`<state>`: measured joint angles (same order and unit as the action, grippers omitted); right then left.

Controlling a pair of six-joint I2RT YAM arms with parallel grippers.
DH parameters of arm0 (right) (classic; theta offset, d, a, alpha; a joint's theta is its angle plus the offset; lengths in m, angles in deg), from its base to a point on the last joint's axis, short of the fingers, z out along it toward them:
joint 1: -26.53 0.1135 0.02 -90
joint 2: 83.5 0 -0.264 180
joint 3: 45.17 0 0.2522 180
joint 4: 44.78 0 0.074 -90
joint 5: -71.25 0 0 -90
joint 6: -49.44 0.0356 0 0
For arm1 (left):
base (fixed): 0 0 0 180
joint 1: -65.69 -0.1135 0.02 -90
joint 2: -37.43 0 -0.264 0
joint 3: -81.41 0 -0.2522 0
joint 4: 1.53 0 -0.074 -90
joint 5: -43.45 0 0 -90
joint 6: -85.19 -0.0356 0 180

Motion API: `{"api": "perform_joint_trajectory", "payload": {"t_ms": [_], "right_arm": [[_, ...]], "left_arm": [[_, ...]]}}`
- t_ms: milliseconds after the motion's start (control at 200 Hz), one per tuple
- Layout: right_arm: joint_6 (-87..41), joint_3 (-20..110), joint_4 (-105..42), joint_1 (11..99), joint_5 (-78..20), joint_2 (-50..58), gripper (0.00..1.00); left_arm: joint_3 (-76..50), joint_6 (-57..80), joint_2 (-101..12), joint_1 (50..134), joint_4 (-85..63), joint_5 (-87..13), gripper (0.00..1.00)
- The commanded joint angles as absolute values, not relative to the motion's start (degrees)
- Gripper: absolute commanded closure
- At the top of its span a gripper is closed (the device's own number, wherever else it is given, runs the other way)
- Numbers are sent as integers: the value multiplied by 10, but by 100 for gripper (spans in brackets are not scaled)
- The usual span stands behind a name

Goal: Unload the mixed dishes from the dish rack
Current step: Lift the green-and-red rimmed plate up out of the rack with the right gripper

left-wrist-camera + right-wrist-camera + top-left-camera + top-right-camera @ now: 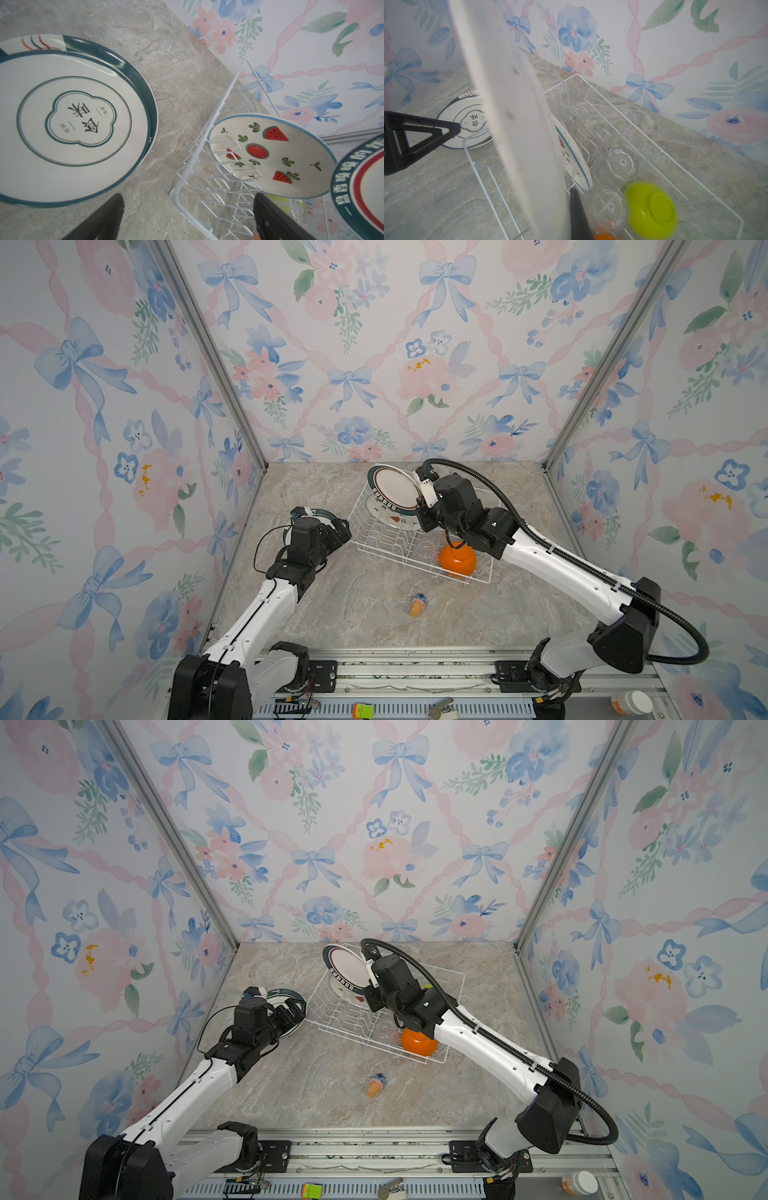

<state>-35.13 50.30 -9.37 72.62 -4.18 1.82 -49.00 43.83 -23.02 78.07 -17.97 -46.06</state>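
Note:
The white wire dish rack (388, 543) (173, 192) stands right of centre. My right gripper (420, 494) (568, 209) is shut on the rim of a green-rimmed plate (392, 491) (363, 187), lifted on edge above the rack. A watermelon plate (270, 155) (576, 164) leans among the prongs. Two clear glasses (618, 164) (610, 207), a lime-green bowl (652, 209) and an orange bowl (457, 558) lie in the rack. My left gripper (341, 527) (188, 197) hangs open and empty at the rack's left corner, beside two stacked plates (72, 120) on the table.
A small orange-and-blue toy (417, 604) lies on the marble table in front of the rack. Floral walls close in the back and both sides. A metal rail (415, 672) with the arm bases runs along the front, and a white bottle (629, 703) stands at its right end.

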Motion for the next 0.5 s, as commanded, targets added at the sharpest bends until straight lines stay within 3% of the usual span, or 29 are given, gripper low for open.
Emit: {"api": "perform_joint_trajectory", "payload": {"t_ms": [0,495], "right_arm": [[-284,484,-165,706,-113,-4,100],[-182,459,-275,689,-205,6,100]], "left_arm": [[-472,438,-225,786,-156,-450,2],[-467,438,-204,803,-48,-428,2]]}}
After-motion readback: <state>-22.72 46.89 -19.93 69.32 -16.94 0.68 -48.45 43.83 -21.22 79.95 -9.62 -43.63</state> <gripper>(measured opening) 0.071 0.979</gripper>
